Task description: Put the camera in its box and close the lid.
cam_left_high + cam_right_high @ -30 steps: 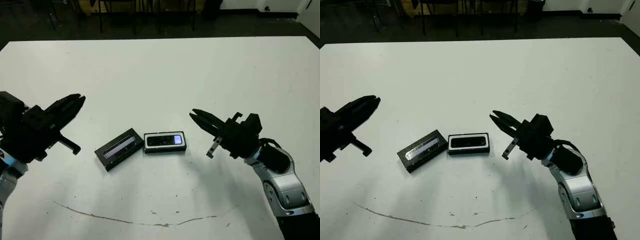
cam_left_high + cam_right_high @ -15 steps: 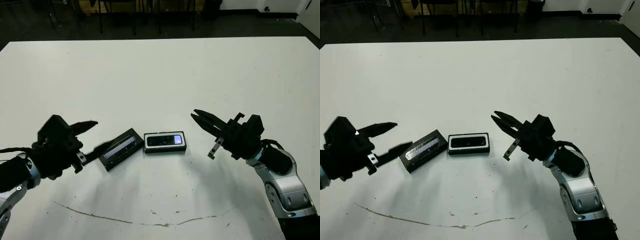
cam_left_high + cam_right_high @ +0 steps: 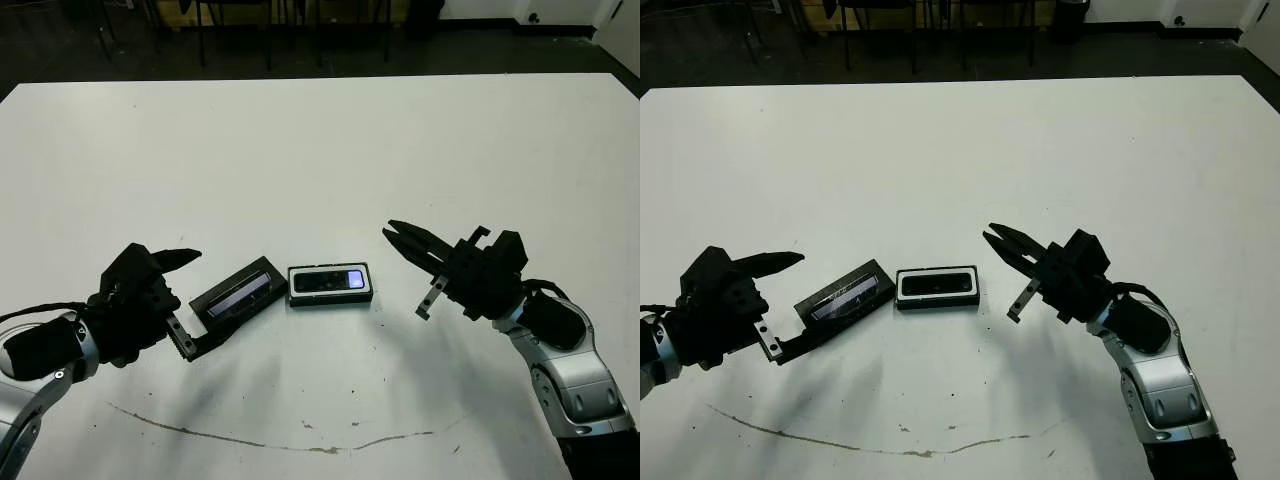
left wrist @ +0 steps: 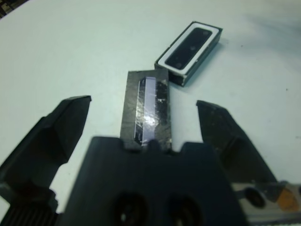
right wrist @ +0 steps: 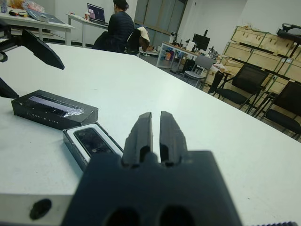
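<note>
A: Two grippers in your shot, what's each doing?

B: Your left gripper is spread wide, one finger on each side of the lid's outer end, not clamped on it. Your right gripper is pinched closed on nothing, hanging on the box's far side from the lid.

A: And the camera?

B: Sitting inside the box. The lid lies just beside the box, angled.
</note>
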`<action>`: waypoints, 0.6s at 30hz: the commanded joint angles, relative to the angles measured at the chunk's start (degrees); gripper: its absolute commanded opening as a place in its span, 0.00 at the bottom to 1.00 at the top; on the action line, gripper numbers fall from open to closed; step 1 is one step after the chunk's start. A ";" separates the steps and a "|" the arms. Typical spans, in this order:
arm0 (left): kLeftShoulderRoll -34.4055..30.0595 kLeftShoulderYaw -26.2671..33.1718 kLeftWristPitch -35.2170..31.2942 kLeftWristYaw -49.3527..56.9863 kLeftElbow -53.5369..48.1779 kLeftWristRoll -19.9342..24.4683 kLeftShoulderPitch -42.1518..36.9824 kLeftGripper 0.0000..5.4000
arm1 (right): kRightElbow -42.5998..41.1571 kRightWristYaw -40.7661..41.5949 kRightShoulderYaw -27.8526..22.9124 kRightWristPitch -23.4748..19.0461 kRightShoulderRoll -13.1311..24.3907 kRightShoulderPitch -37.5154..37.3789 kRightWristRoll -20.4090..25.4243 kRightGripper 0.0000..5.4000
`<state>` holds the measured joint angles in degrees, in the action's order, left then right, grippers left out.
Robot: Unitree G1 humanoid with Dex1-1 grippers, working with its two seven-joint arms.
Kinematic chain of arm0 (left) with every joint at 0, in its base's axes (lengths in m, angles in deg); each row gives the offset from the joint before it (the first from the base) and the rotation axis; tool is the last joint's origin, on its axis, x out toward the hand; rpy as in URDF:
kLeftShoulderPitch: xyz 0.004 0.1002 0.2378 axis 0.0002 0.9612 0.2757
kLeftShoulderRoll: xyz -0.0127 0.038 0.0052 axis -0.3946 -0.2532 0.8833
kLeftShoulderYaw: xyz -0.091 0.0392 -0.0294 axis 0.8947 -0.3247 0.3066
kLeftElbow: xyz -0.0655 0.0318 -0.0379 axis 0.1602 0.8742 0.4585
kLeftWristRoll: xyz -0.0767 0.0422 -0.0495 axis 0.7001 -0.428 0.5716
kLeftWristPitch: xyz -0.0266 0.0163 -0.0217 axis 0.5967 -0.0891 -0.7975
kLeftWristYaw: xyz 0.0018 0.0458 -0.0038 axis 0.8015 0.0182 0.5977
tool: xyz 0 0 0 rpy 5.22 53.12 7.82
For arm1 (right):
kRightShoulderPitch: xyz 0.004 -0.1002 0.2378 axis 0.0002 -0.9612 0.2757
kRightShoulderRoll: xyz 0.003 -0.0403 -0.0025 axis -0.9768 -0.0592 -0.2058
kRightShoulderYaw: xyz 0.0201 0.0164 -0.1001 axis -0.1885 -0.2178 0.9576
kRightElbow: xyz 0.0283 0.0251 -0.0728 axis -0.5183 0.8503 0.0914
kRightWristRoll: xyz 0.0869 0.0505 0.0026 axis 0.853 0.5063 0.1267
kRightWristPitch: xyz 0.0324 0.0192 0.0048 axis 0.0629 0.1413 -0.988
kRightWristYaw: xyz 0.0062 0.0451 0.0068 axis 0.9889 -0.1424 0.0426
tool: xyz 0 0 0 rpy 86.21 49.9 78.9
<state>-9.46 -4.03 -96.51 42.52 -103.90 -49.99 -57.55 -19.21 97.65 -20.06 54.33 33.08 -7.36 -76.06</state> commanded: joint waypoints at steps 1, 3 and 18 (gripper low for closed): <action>-0.20 -0.98 -0.25 -0.17 1.40 -0.43 0.21 1.00 | 0.96 0.56 -0.20 -0.11 0.83 -0.29 -0.33 0.00; -0.22 -1.37 -0.31 -0.26 1.82 -0.43 -0.03 1.00 | 1.31 0.78 -0.25 0.20 0.78 -0.22 -0.21 0.00; 1.21 -2.99 2.25 -0.54 7.90 -1.03 -1.77 1.00 | 4.66 1.72 -0.20 5.34 0.18 0.22 -0.36 0.00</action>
<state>-8.32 -6.54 -93.80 41.74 -96.95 -50.36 -59.44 -15.12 99.22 -20.08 59.51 32.95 -7.00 -75.97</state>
